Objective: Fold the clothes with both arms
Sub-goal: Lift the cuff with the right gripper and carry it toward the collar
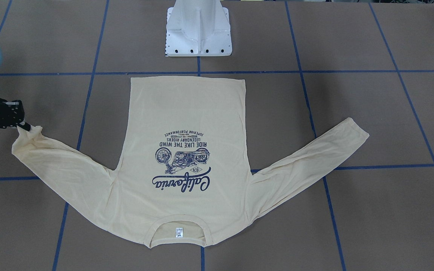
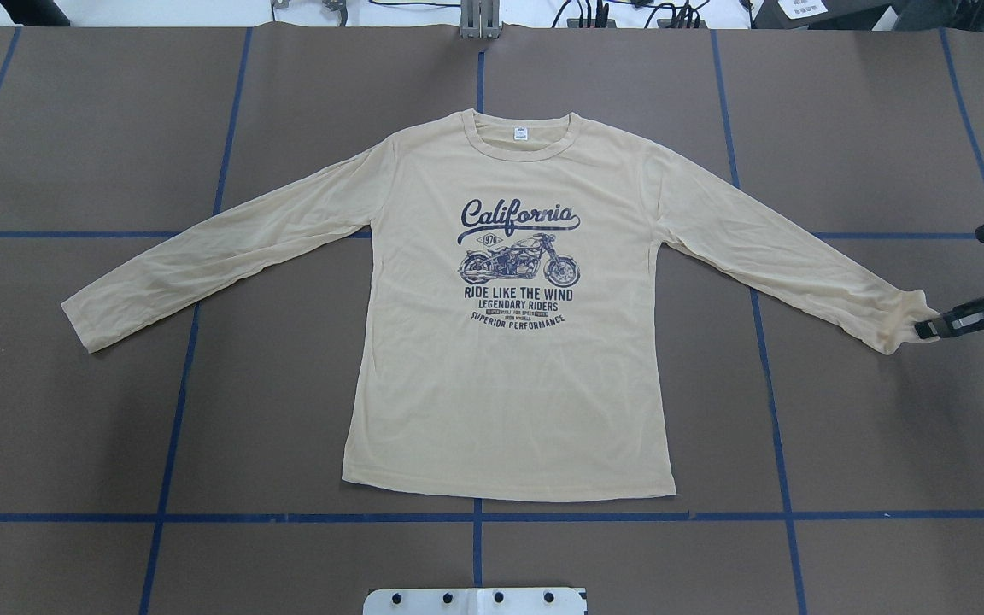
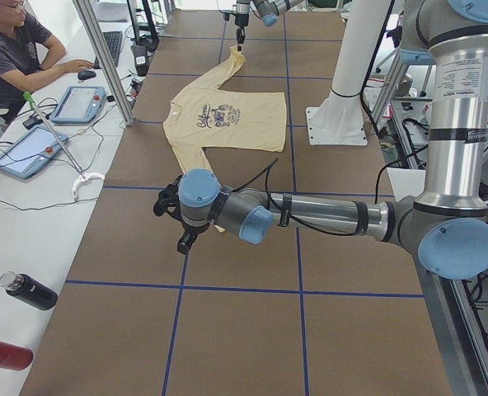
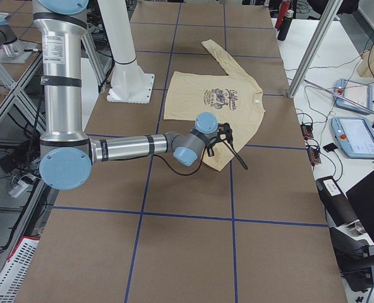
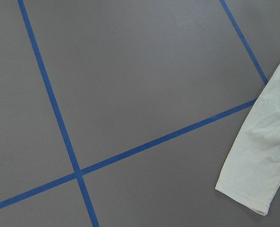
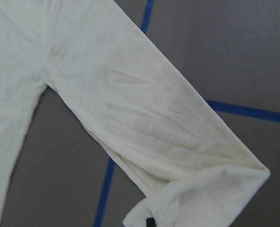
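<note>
The pale cream-yellow shirt lies flat, print up, sleeves spread, collar on the far side from the base; it also shows in the front-facing view. My right gripper is shut on the end of one sleeve's cuff, pinching its corner, as the front-facing view also shows. The right wrist view shows that cuff bunched. My left gripper hangs above the table beyond the other cuff; I cannot tell whether it is open. The left wrist view shows that cuff lying loose.
The white pedestal base stands behind the shirt's hem. Blue tape lines grid the brown table. A bench with tablets, bottles and a seated person runs along the far side. A metal post stands there.
</note>
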Action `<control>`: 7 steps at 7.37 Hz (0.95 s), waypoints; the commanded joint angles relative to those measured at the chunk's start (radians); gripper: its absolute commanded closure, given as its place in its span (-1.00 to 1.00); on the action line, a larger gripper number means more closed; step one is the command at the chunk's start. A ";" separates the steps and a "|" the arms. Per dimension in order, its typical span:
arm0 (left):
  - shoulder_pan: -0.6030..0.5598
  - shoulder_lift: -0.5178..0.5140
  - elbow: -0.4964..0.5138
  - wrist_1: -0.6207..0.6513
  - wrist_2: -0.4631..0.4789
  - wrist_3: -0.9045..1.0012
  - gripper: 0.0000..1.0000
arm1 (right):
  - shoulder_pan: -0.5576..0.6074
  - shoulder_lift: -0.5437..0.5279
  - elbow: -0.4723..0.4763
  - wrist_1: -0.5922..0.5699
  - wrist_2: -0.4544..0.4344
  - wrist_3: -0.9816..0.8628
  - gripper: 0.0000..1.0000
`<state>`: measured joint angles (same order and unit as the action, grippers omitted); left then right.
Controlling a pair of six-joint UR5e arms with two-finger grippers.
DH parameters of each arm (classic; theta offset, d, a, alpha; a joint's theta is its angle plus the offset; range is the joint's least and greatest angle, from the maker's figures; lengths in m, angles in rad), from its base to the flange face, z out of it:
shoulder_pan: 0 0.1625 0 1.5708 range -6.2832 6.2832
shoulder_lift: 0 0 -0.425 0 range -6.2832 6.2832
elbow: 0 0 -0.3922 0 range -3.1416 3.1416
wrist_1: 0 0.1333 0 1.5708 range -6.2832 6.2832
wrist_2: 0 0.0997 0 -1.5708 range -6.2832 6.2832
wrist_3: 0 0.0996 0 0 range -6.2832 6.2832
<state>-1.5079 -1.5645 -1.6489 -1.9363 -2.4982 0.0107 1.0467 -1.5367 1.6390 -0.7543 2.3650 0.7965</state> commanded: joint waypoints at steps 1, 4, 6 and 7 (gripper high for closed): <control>0.000 -0.009 0.007 -0.001 -0.008 0.000 -0.99 | -0.004 0.209 -0.021 -0.089 0.005 0.125 1.00; 0.000 -0.020 0.004 0.008 -0.007 -0.001 -0.99 | -0.013 0.519 -0.085 -0.304 -0.004 0.203 1.00; 0.000 -0.020 0.004 0.010 -0.007 -0.001 -0.99 | -0.045 0.709 -0.227 -0.303 -0.021 0.222 1.00; 0.000 -0.020 0.004 0.010 -0.007 -0.001 -0.99 | -0.086 0.781 -0.290 -0.301 -0.067 0.222 1.00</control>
<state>-1.5079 -1.5844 -1.6444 -1.9273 -2.5051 0.0092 1.0004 -0.8548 1.4297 -1.0554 2.3379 1.0139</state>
